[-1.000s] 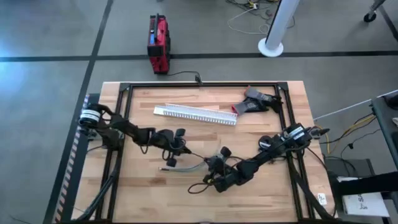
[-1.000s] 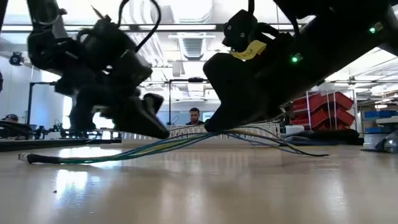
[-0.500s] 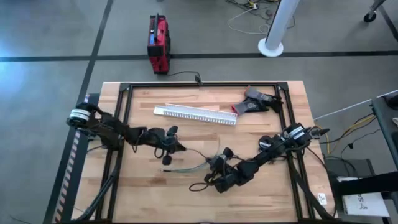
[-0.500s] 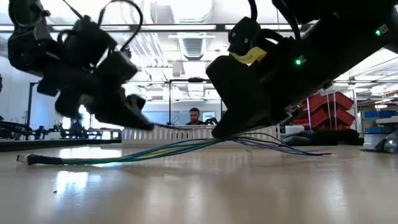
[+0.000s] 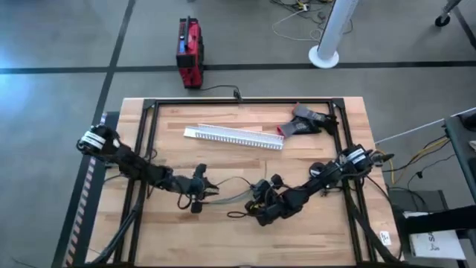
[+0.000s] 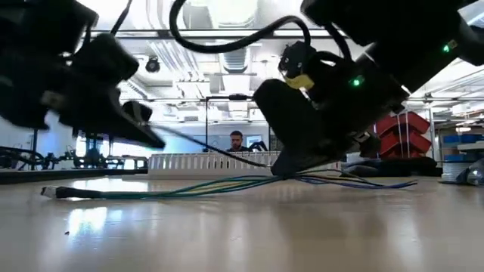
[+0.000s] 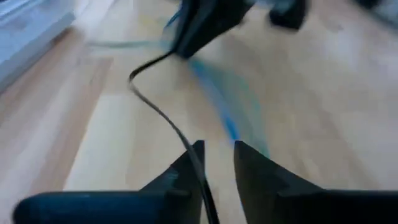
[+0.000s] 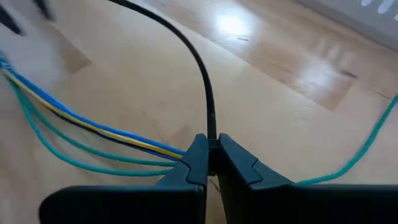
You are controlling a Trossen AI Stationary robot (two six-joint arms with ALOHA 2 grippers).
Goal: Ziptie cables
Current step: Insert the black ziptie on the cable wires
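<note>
Right gripper [image 8: 210, 154] pinches the ziptie [image 8: 202, 74] closed over the cables [image 8: 93, 134]; left gripper [image 7: 214, 163], narrowly parted, straddles its other end. Threading looks done; next comes pulling the tail tight.

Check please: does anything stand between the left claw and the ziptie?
Nothing visible does. The ziptie arcs freely above the table from the right claw, which is shut on it beside the cables, straight into the left claw.
</note>
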